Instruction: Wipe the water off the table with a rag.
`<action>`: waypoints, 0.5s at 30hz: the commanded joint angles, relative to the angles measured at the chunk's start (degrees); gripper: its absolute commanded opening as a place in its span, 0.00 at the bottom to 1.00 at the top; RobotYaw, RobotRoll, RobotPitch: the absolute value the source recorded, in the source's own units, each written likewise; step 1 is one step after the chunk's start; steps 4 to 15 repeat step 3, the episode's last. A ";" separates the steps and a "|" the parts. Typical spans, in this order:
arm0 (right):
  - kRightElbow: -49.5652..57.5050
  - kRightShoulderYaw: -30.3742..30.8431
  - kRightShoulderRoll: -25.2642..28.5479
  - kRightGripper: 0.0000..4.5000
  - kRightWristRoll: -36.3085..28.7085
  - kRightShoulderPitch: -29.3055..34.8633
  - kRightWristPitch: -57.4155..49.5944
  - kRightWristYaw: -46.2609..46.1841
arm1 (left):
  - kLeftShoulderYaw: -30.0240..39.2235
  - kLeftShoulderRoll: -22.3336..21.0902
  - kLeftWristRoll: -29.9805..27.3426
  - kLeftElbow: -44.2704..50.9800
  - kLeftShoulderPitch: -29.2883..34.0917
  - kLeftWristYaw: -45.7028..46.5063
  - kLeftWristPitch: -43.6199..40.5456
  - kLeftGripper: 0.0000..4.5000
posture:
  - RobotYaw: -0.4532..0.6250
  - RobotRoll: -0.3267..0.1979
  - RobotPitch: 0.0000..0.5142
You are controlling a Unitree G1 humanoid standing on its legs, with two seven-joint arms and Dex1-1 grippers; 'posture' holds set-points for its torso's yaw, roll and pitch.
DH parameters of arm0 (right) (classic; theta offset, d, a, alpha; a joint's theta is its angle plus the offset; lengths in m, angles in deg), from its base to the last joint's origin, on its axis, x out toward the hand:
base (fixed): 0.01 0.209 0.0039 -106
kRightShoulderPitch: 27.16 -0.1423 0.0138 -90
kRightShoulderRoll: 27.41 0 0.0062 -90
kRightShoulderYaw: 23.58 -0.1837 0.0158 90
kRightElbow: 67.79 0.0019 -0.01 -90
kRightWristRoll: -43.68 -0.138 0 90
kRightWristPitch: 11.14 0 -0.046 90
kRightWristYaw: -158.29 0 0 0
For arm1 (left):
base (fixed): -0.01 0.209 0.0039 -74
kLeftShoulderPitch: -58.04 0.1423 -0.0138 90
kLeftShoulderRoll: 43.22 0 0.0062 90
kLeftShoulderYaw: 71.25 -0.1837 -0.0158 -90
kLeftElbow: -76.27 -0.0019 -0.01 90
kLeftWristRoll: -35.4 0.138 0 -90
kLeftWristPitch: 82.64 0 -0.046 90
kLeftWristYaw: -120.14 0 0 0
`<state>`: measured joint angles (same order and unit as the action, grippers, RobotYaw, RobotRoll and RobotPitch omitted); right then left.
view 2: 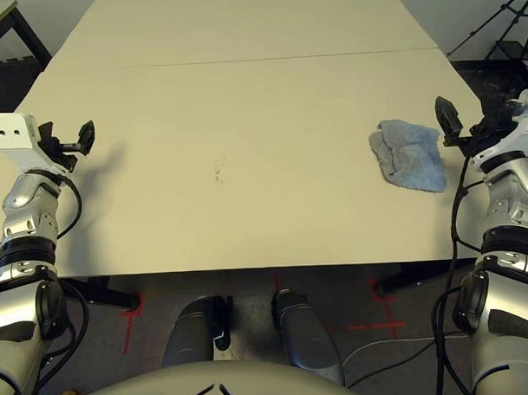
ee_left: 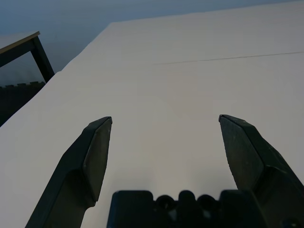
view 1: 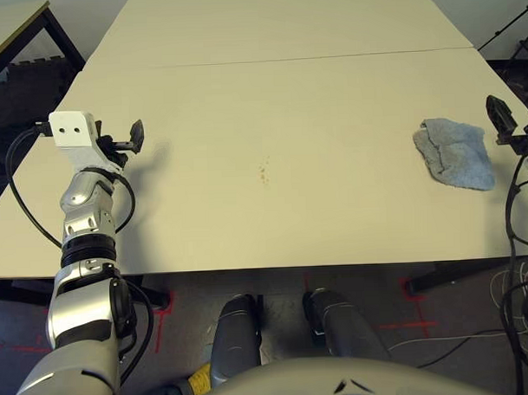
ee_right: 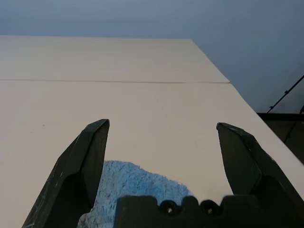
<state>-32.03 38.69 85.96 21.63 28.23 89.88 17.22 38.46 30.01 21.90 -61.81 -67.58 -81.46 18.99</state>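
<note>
Both grippers' fingers point(ee_right: 95, 156) spread wide, empty; rag point(view 2: 408, 154) untouched.

second table point(view 1: 11, 24) far left, tripod point(view 2: 501, 33) far right, red floor marks point(view 2: 129, 319)

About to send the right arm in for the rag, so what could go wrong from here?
1. The rag lies rumpled near the table's right edge; a sideways nudge from the open right gripper might push it off instead of pinching it.
2. The water is a few tiny drops mid-table, well apart from the rag, so a wipe could easily miss them.
3. The open left gripper hovers over the table's left side; a wide sweep might reach it.
</note>
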 commanded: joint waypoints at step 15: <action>-1.95 0.63 0.40 1.00 0.71 -2.50 1.81 0.97 | 0.48 -1.34 0.32 -0.03 -0.05 0.26 0.69 1.00 | 0.29 0.62 0.25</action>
